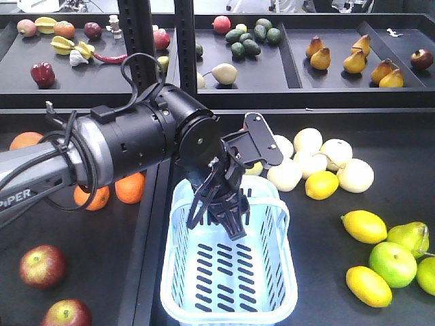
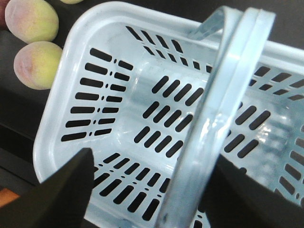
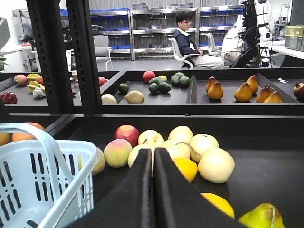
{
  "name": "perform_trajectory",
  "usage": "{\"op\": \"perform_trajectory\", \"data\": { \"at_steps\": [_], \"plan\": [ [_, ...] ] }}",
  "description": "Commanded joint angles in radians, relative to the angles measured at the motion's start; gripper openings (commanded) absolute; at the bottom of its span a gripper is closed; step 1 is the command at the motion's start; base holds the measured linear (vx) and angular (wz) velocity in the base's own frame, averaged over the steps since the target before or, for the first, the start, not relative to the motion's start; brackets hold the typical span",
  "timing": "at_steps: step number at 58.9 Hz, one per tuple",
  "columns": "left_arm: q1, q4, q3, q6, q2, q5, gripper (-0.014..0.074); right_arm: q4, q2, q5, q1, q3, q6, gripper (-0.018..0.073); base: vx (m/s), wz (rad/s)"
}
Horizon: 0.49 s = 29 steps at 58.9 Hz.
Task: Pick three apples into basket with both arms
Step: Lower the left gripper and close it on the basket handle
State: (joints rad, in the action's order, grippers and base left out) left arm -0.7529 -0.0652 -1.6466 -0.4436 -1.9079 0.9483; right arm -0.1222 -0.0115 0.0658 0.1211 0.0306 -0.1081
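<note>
Left gripper (image 1: 224, 221) spread open just above basket (image 1: 265, 272), handle (image 2: 213, 118) between its fingers. Right gripper (image 3: 153, 151) clenched empty, basket to its left.

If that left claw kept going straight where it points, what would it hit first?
Probably the raised handle of the basket, crossing between the left gripper's fingers; the slotted floor lies behind.

The basket (image 1: 174, 272) is glossy smooth plastic (its tray (image 1: 319, 272) looks matt black).
</note>
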Motion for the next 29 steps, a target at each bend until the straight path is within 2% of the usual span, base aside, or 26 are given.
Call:
{"op": "perform_trajectory", "data": {
  "at_steps": [1,6,13,24,29],
  "plan": [
    [-0.001,0.020,-0.035,0.010,0.049,-0.046,0.0417,-0.007,-0.012,-0.072,-0.005,0.009,0.008,-0.0005,0.00,0.00],
    [-0.001,0.027,-0.035,0.010,0.049,-0.043,0.0366,-0.007,-0.012,-0.072,-0.005,0.009,0.008,-0.0005,0.00,0.00],
    [-0.001,0.027,-0.035,0.010,0.049,-0.038,0.0251,-0.007,-0.012,-0.072,-0.005,0.009,0.008,-0.0005,0.00,0.00],
    [-0.001,0.026,-0.036,0.010,0.054,-0.034,-0.0001,-0.007,-0.012,-0.072,-0.005,0.009,0.008,-0.0005,0.00,0.00],
    [-0.001,0.026,-0.036,0.015,0.075,-0.030,-0.0008,-0.007,-0.012,-0.072,-0.005,0.009,0.008,-0.0005,0.00,0.00]
  ]
}}
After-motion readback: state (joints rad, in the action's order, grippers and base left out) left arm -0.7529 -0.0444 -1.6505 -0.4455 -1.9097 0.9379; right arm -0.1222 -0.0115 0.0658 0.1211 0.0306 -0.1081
